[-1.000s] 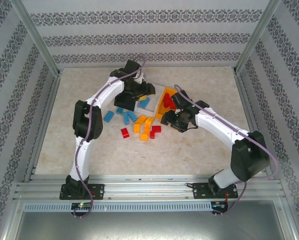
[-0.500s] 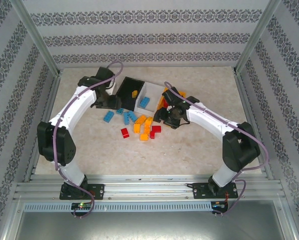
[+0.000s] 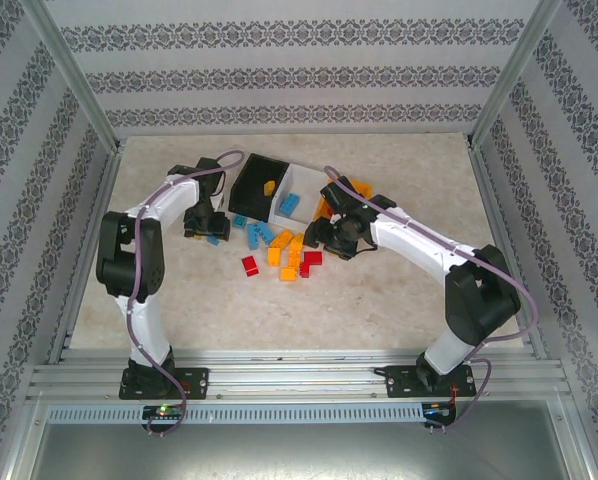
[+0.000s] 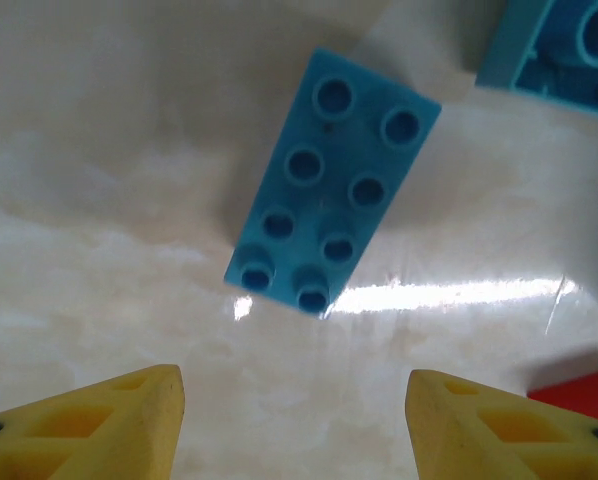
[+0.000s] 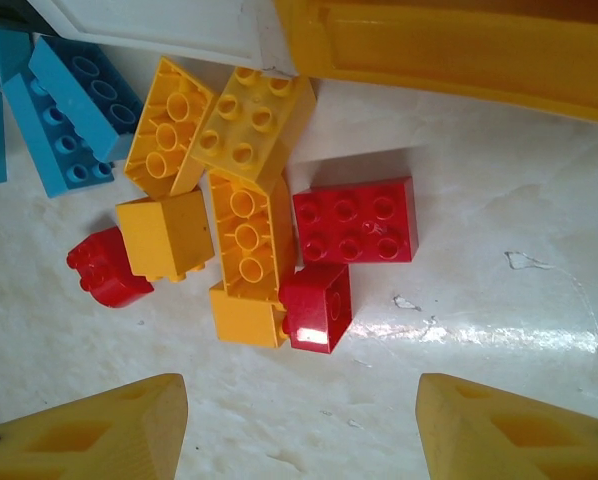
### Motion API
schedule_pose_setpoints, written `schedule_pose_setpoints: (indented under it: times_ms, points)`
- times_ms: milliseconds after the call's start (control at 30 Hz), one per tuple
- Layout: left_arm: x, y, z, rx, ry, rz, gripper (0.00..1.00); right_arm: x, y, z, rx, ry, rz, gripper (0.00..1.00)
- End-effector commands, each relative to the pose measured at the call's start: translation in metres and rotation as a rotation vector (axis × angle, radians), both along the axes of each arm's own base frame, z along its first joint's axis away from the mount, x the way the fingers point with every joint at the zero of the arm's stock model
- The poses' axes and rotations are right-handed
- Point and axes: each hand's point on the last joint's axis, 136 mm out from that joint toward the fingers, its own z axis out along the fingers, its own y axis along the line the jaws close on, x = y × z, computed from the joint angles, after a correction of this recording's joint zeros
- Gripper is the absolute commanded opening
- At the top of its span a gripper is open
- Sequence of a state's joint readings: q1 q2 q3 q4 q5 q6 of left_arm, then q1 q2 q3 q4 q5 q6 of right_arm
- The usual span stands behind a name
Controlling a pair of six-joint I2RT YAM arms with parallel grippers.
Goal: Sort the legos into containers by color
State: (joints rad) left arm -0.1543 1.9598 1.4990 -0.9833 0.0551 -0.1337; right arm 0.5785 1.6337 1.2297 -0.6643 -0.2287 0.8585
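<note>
A light blue brick (image 4: 331, 185) lies studs-up on the table just ahead of my open left gripper (image 4: 294, 430), whose jaws hold nothing. From above, the left gripper (image 3: 207, 228) hovers at the pile's left end. My right gripper (image 5: 299, 430) is open over the table, just short of a small red brick (image 5: 317, 308) and a larger red brick (image 5: 357, 220). These touch several orange-yellow bricks (image 5: 249, 240). The black bin (image 3: 251, 180) holds a yellow brick (image 3: 268, 187). The white bin (image 3: 297, 180) holds a blue brick (image 3: 290, 203). The right arm covers most of the orange bin (image 5: 449, 45).
More blue bricks (image 3: 259, 235) and a lone red brick (image 3: 249, 265) lie between the grippers. Another blue brick (image 4: 559, 50) and a red brick (image 4: 579, 385) sit right of the left gripper. Metal frame rails and patterned walls surround the table (image 3: 379, 290).
The left arm swung away from the bins, out to the left and down over the leftmost blue brick. The right gripper barely moved, staying by the orange bin at the pile's edge.
</note>
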Motion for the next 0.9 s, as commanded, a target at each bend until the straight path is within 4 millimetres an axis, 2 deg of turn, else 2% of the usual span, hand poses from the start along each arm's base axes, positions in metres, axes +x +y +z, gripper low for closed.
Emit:
schedule_pose_setpoints:
  times_ms: [0,200,667,867]
  points:
    - [0.016,0.005,-0.003,-0.027,-0.020,0.011,0.61,-0.006,-0.009,0.006,-0.016,-0.015,-0.006,0.62]
    - [0.019,0.003,-0.015,-0.060,0.004,0.032,0.61,-0.007,-0.015,0.009,-0.019,-0.023,-0.026,0.62]
    - [0.022,-0.002,-0.039,-0.085,0.047,0.048,0.60,-0.002,-0.009,0.012,-0.013,-0.022,-0.023,0.62]
    - [0.020,-0.002,-0.040,-0.089,0.051,0.057,0.51,-0.004,-0.009,0.012,-0.014,-0.021,-0.027,0.62]
